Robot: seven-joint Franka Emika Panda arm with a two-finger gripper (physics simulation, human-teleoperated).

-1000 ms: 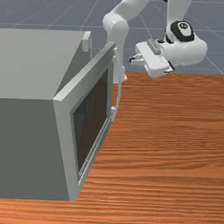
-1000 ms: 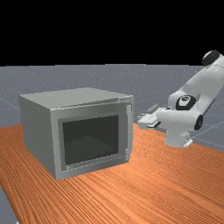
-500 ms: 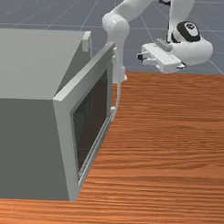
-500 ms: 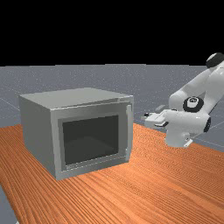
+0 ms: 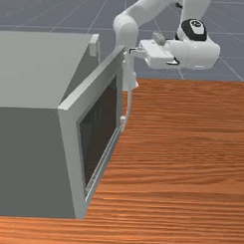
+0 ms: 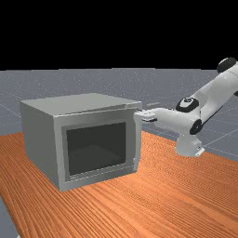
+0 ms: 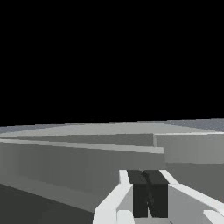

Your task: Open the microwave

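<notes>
1. One wide table point(image 6: 186, 200) of orange-brown wood lies beneath the whole scene, its grain running in long streaks.
2. White and grey, the arm point(image 6: 216, 90) comes in from the far view's right and bends down toward the appliance, its hand reaching out sideways above the wood.
3. Big, grey and boxy, the microwave point(image 6: 39, 139) sits upright on the wood, on the left in both the front view and the far view.
4. Its door point(image 5: 71, 142) stands ajar: the side with the handle point(image 6: 137, 144) is swung out from the body, leaving a narrow wedge between them, seen from above in the front view.
5. A dark window point(image 6: 96, 148) fills the middle of that panel, framed in grey.
6. That pull is a slim, pale, upright bar, bowed outward along the free edge.
7. Near its upper end is the gripper point(image 5: 131, 51); whether they touch, I cannot tell.
8. Both black pads point(image 7: 140, 197) are together, with nothing seen between them. In the wrist view, the panel's free end shows just beyond the fingertips.
</notes>
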